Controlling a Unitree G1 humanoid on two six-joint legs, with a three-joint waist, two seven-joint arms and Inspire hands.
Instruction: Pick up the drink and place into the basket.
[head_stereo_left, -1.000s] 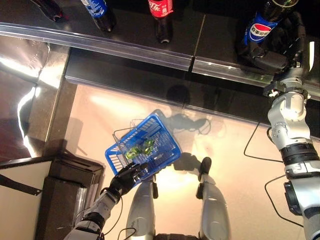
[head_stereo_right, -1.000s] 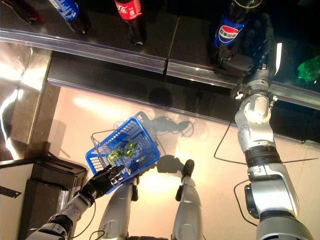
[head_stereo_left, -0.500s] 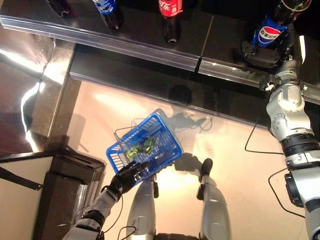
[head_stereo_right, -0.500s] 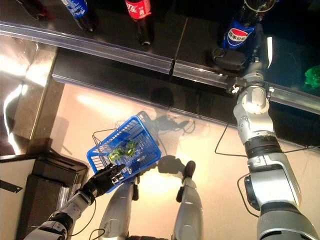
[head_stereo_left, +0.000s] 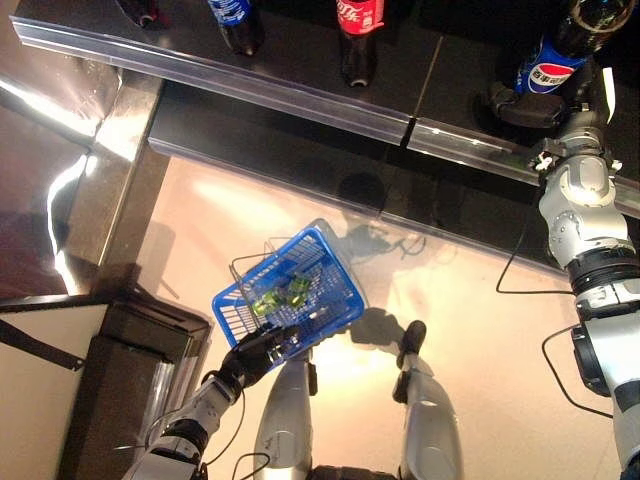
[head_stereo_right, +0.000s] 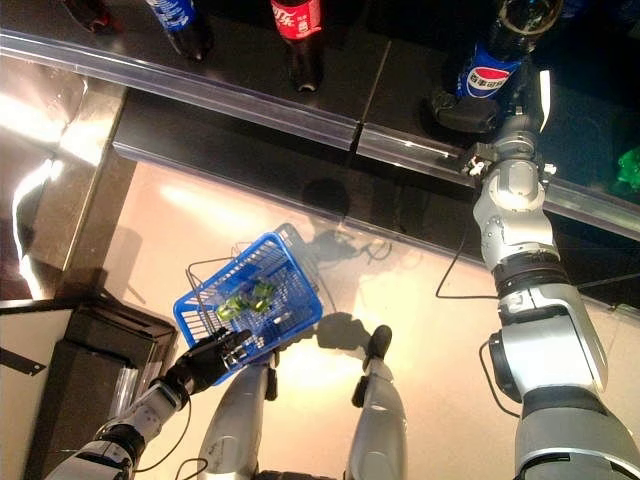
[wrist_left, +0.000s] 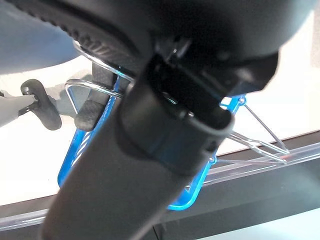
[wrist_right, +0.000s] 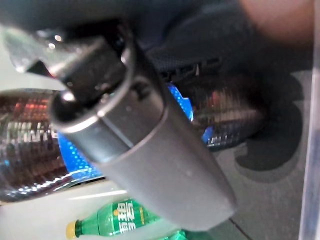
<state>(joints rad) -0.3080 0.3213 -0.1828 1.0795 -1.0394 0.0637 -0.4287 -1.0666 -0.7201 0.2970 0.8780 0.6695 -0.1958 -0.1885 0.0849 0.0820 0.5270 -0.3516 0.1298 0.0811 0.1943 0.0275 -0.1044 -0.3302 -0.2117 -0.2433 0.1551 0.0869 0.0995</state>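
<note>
A dark cola bottle with a blue label (head_stereo_left: 553, 68) stands on the black shelf at the upper right. My right hand (head_stereo_left: 527, 106) is open at its lower part; in the right wrist view the thumb (wrist_right: 150, 145) crosses the bottle (wrist_right: 30, 150). Low on the left, my left hand (head_stereo_left: 252, 356) is shut on the wire handle (wrist_left: 100, 50) of a blue basket (head_stereo_left: 320, 262), held above the floor. Small green items (head_stereo_left: 280, 293) lie in the basket.
A clear rail (head_stereo_left: 250, 85) runs along the front edge of the shelf. A red-label bottle (head_stereo_left: 360, 18) and another blue-label bottle (head_stereo_left: 236, 14) stand further left. A green bottle (wrist_right: 117, 217) stands beside the right hand. A dark cabinet (head_stereo_left: 130, 370) stands at the lower left.
The shelf and bottles have shifted a little right in the picture. My right hand stays open at the cola bottle and my left hand keeps hold of the basket.
</note>
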